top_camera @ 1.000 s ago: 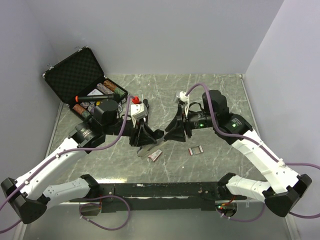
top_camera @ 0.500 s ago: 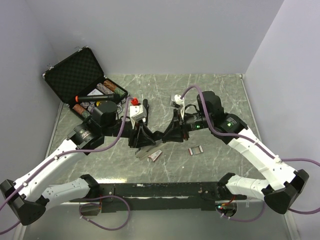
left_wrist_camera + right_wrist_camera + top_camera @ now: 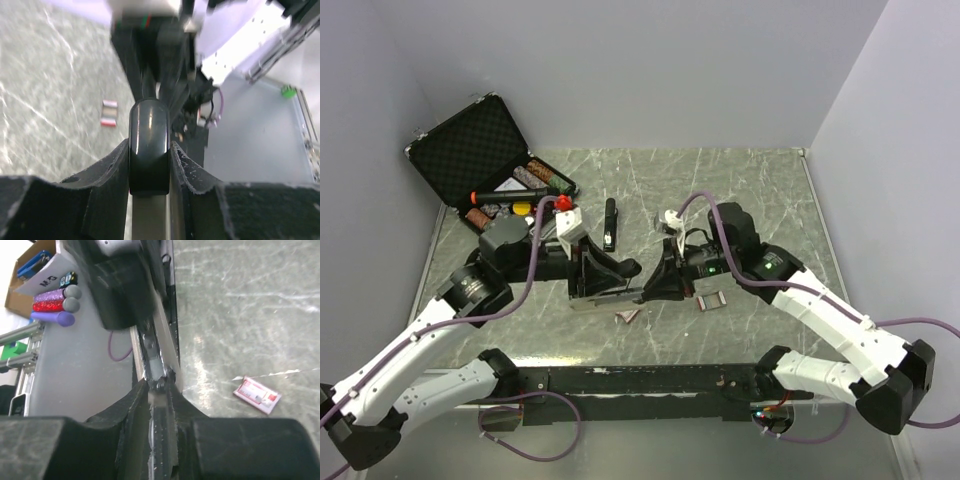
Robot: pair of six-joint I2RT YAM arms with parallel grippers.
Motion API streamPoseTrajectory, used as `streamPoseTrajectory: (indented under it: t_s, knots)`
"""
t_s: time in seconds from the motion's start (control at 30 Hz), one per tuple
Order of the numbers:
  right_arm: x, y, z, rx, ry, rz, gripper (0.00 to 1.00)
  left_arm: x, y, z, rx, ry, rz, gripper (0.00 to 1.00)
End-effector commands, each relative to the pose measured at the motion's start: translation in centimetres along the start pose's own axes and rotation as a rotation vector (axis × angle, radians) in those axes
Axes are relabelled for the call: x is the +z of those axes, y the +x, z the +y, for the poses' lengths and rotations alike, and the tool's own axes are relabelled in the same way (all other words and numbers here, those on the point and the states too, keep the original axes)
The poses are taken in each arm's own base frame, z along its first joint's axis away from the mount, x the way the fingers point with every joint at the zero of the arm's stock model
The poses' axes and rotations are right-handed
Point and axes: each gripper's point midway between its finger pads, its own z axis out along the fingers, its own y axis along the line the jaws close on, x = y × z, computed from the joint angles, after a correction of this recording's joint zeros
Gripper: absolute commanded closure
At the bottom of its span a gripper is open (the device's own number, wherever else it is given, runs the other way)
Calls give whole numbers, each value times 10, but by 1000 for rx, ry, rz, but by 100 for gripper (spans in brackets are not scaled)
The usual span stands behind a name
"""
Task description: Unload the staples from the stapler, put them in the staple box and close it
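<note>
Left tool (image 3: 149,152) clamps tight on the black rounded end of the stapler (image 3: 148,122); right tool (image 3: 157,390) pinches what looks like its metal rail, the stapler bridging both tools.

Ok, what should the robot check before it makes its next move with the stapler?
1. Left gripper holds the stapler: ok, shut on its black end.
2. Right gripper has the metal rail: ok, pinched on it.
3. Staples left in the rail: cannot tell, it is blurred.
4. Stapler lifted off the table: ok, both grippers hold it well above.
5. Small packet out of the way: ok, it lies on the table apart from both grippers.
</note>
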Motion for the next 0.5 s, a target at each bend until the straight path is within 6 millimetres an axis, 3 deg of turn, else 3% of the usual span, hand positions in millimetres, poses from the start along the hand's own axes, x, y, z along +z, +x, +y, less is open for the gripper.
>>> streamPoseTrajectory:
  t_s: [0.0, 0.17, 0.47]
  knots:
    - [8, 5, 6, 22, -31, -3, 98, -12, -80, -20, 143, 11, -301, 99]
    - [15, 7, 6, 39, -47, -20, 99, -20, -96, -22, 129, 1, -415, 99]
    - [18, -1, -1, 40, 5, -41, 98, -6, -82, -15, 101, 18, -363, 99]
